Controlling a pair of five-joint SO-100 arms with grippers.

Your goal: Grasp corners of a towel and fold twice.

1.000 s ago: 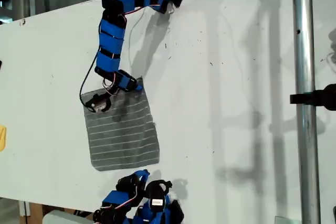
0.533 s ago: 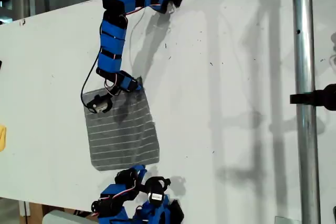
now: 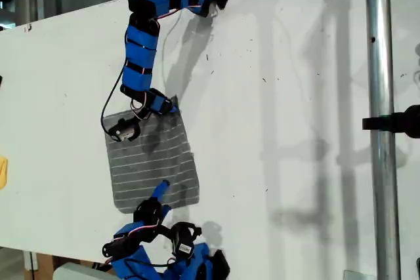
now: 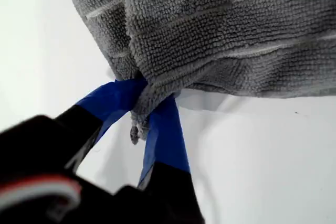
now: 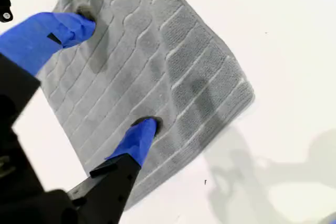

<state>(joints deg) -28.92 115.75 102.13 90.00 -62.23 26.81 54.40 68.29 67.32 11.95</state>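
Towel (image 3: 154, 162) flat on table (image 3: 289, 96) | first tool (image 4: 149, 111) pinches corner (image 4: 142, 103) | second tool (image 5: 113, 74) spread open over towel

Lab: white bench (image 3: 275, 96), metal pole (image 3: 380, 162)

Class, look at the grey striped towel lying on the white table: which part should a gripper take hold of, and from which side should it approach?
Grip a corner of the towel, coming in low from just outside its edge. It lies flat, so only its thin corners fit between jaws; my first gripper already pinches one this way.
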